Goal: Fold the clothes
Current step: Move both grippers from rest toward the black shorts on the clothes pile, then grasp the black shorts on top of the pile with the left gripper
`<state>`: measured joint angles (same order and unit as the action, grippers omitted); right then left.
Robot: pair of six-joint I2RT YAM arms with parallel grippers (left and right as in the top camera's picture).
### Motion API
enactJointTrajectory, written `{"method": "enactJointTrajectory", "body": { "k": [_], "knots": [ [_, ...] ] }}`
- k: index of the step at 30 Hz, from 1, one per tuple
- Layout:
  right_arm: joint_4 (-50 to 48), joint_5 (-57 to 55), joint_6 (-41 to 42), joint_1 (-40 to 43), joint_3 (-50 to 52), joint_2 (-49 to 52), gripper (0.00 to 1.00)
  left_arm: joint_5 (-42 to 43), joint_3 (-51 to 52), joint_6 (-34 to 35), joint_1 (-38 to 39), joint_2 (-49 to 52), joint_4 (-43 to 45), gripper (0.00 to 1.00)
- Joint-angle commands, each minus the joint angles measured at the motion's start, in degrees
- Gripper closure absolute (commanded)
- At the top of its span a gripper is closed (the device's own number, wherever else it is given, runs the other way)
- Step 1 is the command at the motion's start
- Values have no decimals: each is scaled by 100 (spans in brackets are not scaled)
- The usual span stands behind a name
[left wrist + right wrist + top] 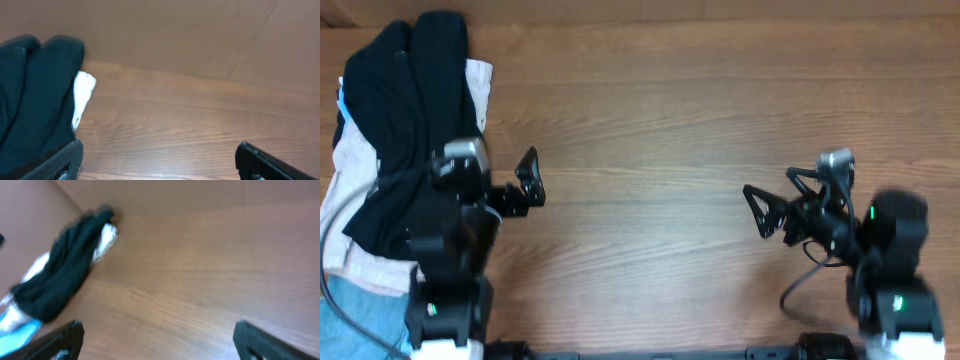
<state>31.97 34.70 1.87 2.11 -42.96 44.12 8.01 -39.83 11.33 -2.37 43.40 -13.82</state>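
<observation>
While black shorts (pixel 410 130) lie heaped far left | left fingers (pixel 265 162) spread | right fingers (pixel 265 340) spread

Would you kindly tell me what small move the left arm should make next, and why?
Probably reach the left hand toward the black shorts and pinch an edge: it is open and empty, and the shorts lie bunched on other garments, not flat on the table.

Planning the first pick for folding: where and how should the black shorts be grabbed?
Probably the right edge of the black shorts, lying exposed over the pale garment; come from the right with the open left gripper, which is nearest.
</observation>
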Motion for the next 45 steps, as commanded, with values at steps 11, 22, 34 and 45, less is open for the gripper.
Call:
{"method": "enactJointTrajectory", "body": {
  "k": [11, 22, 34, 45],
  "knots": [
    [1878, 120, -81, -17, -3152, 3709, 0, 238, -3495, -1051, -24, 3329, -2588, 0],
    [1917, -1069, -74, -472, -3775, 3707, 4, -55, -5213, -402, 13, 3969, -3460, 15],
    [1875, -1169, 101, -1082, -4367, 3709, 12, -1657, -9342, -555, 393, 6575, -4721, 10],
    [2046, -1152, 118, -1335, -4323, 4291, 12, -1893, -9427, -424, -208, 8166, -4057, 5]
  ]
}}
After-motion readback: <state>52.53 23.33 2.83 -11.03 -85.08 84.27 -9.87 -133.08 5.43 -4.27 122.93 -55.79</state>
